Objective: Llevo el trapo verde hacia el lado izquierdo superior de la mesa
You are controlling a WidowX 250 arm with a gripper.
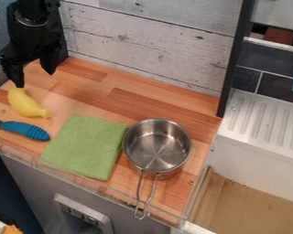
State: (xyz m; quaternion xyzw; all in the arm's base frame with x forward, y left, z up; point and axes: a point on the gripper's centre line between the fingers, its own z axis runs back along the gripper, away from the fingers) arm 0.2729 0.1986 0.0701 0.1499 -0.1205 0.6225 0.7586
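Green fabric is giving the task its target: the cloth (pixel 86 146) is lying flat on the wooden tabletop (pixel 167 103), immediately left of the steel pot (pixel 158 145). Its right edge is running so close to the pot's side that whether the two are touching is impossible to tell. The pot is sitting upright, its wire handle (pixel 146 194) pointing toward the near edge, probably so that a person standing there could grab it.

Well up and to the left of the pot, the gripper (pixel 35 80) is hanging with its fingers spread and nothing between them, one tip coming down near the end of the yellow banana (pixel 26 104). That spot is seemingly matching the cloth's destination, so the transfer is probably waiting to begin: the gripper is needing to come nearer the pot, pinch a fold of fabric and lift.

Farther left of the pot than the cloth, the banana and a blue-handled tool (pixel 25 130) are lying along the likely route. A low drag could be sweeping either along, while limp fabric could be slipping out of a shallow pinch, so lifting high is seeming wiser.
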